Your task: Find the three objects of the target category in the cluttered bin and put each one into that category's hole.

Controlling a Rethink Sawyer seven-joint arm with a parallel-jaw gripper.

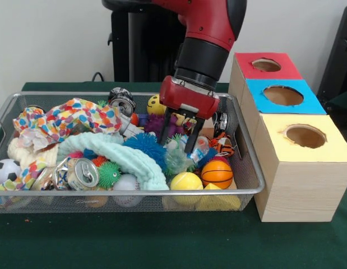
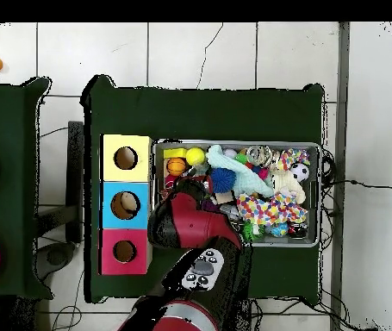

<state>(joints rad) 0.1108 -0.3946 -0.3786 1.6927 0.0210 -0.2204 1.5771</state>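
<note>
**Gripper down among the toys at the bin's right-hand middle**

No brand name or writing can be read on anything; the crushed silver drinks can [image 1: 82,173], lying by the front wall, shows its top and part of its printed side.

In the front view, the silver wire-mesh bin [image 1: 249,168] is packed almost wall to wall. Along its near edge lie a black-and-white football [image 1: 5,170], a white baseball [image 1: 126,183], a yellow tennis ball [image 1: 186,181] and an orange miniature basketball [image 1: 217,174]. A mint fleece cloth [image 1: 120,155] curves over the middle, with a spotted multicoloured cloth [image 1: 72,116] behind it.

Just right of the bin stands the wooden box row: yellow-topped hole [image 1: 305,135] nearest, blue-topped hole [image 1: 283,95] next, red-topped hole [image 1: 266,65] farthest. The green tablecloth [image 1: 162,241] in front lies bare.

The red and black gripper [image 1: 179,134] reaches into the clutter, its dark fingers [image 1: 193,136] apart, tips among small toys beside a blue spiky ball [image 1: 146,144], clasping nothing visible.
</note>
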